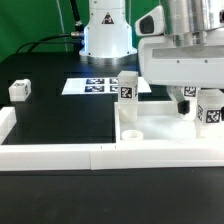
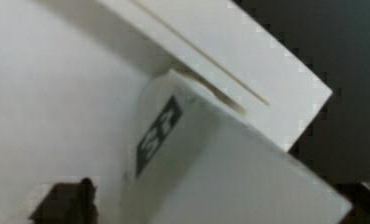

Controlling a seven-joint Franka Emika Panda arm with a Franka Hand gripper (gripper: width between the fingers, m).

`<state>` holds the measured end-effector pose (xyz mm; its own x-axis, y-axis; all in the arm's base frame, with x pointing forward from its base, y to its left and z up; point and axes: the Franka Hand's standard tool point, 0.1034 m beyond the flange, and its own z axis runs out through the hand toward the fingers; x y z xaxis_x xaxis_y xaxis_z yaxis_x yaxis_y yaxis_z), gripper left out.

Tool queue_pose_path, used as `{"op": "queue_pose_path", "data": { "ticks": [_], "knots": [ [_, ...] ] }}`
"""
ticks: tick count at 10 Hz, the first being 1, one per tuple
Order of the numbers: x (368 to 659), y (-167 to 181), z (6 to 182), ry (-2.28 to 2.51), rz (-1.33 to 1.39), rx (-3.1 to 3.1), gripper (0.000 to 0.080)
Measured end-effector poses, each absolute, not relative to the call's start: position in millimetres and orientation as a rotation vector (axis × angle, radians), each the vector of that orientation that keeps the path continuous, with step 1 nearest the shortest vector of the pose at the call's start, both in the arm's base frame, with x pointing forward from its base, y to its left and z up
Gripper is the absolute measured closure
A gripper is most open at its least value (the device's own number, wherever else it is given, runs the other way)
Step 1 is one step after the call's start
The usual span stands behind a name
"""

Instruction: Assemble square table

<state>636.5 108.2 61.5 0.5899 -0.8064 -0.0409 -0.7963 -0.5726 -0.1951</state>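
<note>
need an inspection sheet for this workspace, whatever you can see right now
surface: black table, white border wall along its front
job's things: tabletop at the exterior view's right; upright leg at its far edge; second leg beside the hand; third leg lying apart at the exterior view's left
clutter: nothing seen
grippers: hand low over the tabletop; open
cables: dark cable beside the robot base
surroundings: marker board, green backdrop
</note>
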Motion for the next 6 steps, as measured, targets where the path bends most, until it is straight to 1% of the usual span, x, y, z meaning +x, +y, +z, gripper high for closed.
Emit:
{"op": "queue_pose_path", "data": {
  "ticks": [2,3,4,6],
  "knots": [
    [637,105,61.5,0.955,-0.123,-2.809,0.0151],
    [638,110,64.4,0.564,-0.172,-2.978,0.015],
    [641,117,75.1,0.151,-0.206,-3.065,0.015],
    [639,114,70.7,0.286,-0.194,-3.05,0.015]
  ]
}}
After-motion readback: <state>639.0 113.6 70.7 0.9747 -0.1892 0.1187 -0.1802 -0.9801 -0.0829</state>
